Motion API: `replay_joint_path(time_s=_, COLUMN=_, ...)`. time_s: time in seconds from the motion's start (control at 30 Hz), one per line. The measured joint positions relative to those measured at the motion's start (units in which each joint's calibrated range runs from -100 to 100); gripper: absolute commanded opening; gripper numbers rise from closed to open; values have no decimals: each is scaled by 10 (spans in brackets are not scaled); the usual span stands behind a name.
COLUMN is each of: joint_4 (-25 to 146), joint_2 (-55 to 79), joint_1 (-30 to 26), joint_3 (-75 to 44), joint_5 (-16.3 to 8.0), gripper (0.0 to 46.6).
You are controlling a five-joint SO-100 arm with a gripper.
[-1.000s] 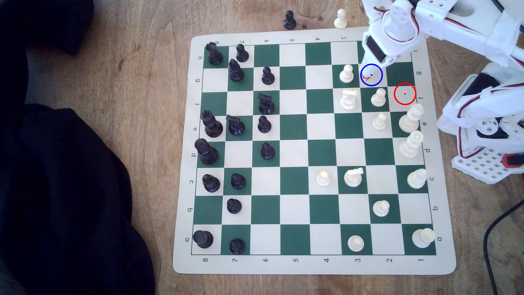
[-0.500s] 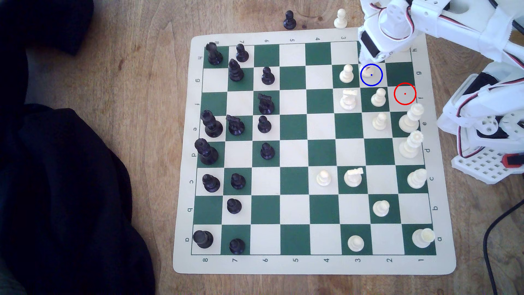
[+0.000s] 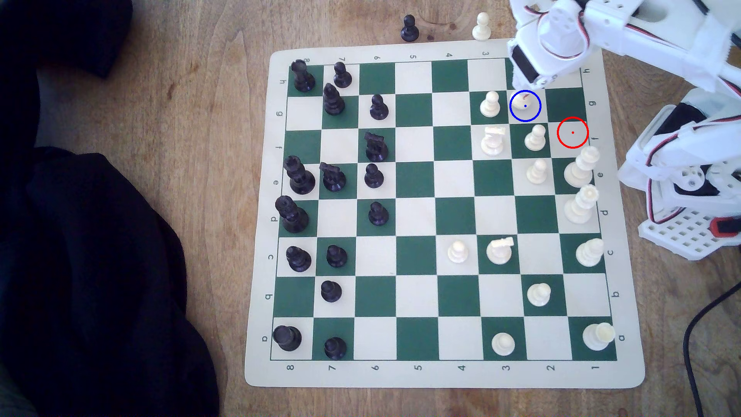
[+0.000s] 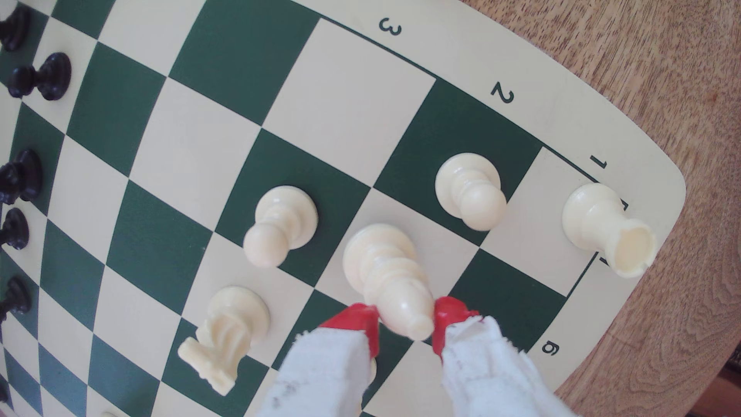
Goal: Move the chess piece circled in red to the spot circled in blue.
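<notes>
The white arm reaches in from the exterior view's right, bent down over the far right corner of the chessboard (image 3: 417, 375), its wrist above the far row. The tool (image 4: 405, 320) hangs tip-down over the blue-ringed square (image 3: 532, 116); its red-tipped fingers (image 4: 363, 318) sit on either side of the bishop's head, but whether they press the piece cannot be told.

The bishop (image 4: 385, 272) stands upright on that cream square, base on the board, long axis vertical, pointed head up between the fingers. In the exterior view it shows inside the blue ring, just right of a white pawn (image 3: 490, 105) and far of another pawn (image 3: 535, 138). The red ring (image 3: 572, 132) lies on an empty cream square near the right edge.

The board's border carries numbers 1 to 8 and letters a to h. The board lies on a wooden surface (image 3: 200, 100).
</notes>
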Motion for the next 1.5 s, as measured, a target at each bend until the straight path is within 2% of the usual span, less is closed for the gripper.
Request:
replay_joint_path(time_s=0.3, joint_4=24, joint_2=-49, joint_1=-1, joint_3=10, joint_5=10, gripper=3)
replay_joint_path(time_s=0.47, joint_4=6, joint_2=-34, joint_1=-10, joint_3=21, joint_5=11, gripper=3)
replay_joint_path(time_s=0.8, joint_4=2, joint_2=-9, joint_1=-1, joint_3=21, joint_5=28, gripper=3)
replay_joint_path(time_s=0.9, joint_4=2, joint_2=-3, joint_1=-1, joint_3=21, joint_5=28, gripper=27)
replay_joint_path(time_s=1.07, joint_4=-2, joint_2=1, joint_1=-2, joint_3=21, joint_5=28, gripper=141)
replay_joint_path(time_s=1.5, joint_4=12, joint_2=-34, joint_1=7, joint_3=21, joint_5=28, gripper=198)
